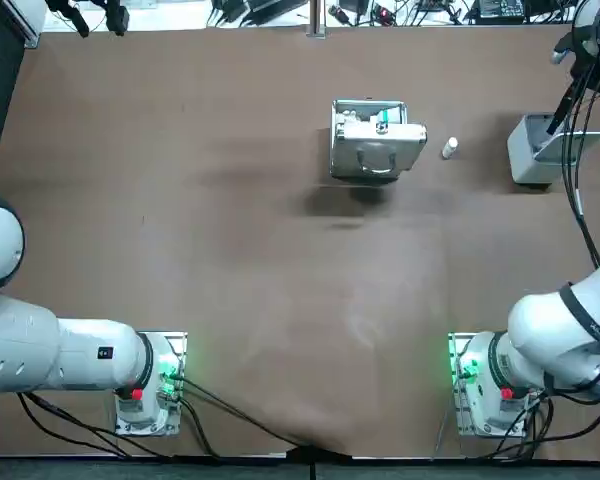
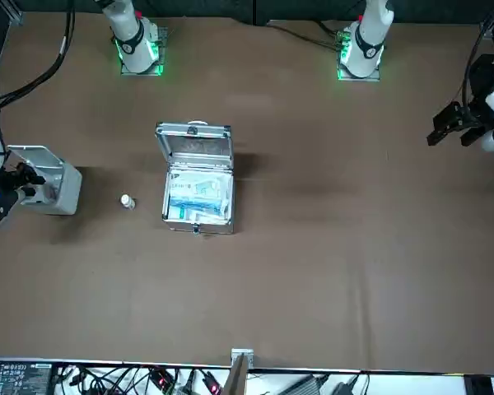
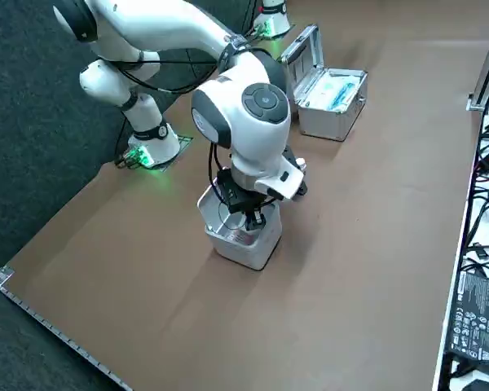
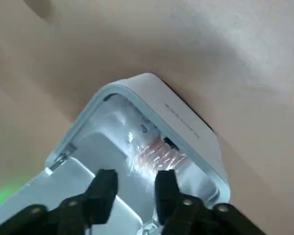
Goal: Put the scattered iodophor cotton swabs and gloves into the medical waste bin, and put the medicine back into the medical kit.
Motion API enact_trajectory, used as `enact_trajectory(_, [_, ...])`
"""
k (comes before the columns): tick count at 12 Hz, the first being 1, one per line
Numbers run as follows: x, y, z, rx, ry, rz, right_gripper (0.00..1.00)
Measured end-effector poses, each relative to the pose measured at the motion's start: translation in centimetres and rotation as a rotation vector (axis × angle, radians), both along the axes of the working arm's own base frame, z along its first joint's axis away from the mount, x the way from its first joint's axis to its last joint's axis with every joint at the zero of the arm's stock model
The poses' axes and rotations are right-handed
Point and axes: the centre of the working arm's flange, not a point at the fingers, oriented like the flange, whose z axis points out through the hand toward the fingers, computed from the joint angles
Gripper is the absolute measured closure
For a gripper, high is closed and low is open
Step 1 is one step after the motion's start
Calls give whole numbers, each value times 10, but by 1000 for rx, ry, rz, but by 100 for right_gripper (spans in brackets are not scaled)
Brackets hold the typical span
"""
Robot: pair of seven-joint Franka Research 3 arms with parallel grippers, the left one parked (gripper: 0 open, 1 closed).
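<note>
- Right gripper [image 4: 134, 178]: over the mouth of the waste bin [image 4: 186, 117], fingers parted, nothing between them. In the side view [image 3: 248, 218], poised just above the bin's rim.
- Waste bin [image 1: 525, 165]: pale grey box, lid swung open, at the far right of the table [image 1: 230, 260], well apart from the case.
- Crinkled clear wad [image 4: 157, 154]: inside the bin, just beyond the fingertips. Possibly a glove or a swab wrapper, too creased to say which.
- Medicine bottle [image 1: 449, 148]: small, white, on the bare table between bin and case, nearer the case.
- Medical case [image 1: 380, 150]: metal, lid raised, packets with blue-green print lying in the tray.
- Swabs and gloves: none loose on the table, so judged already binned.
- Step in hand: dropping waste into the bin, judged at or near its end, with only the bottle left to put away.
- To finish the drop well: rise straight up until both fingers clear the rim and the open lid. No sideways sweep, which could drag the light bin or tip it.
- For the bottle: come down from above with fingers wide, and close across the narrow body low enough that it cannot squirt out. Carry level and set down inside the tray, clear of the raised lid.
- Writing: a faint row of marks on the bin's outer wall in the wrist view, not readable. Print on the packets not readable. No brand made out.
</note>
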Motion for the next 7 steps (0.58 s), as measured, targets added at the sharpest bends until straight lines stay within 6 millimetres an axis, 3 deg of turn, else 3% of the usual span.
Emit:
enact_trajectory(4, [10,17,35,-10,-42,28,6])
enact_trajectory(5, [15,31,48,-11,-63,44,0])
enact_trajectory(7, [29,78,71,-4,-100,40,0])
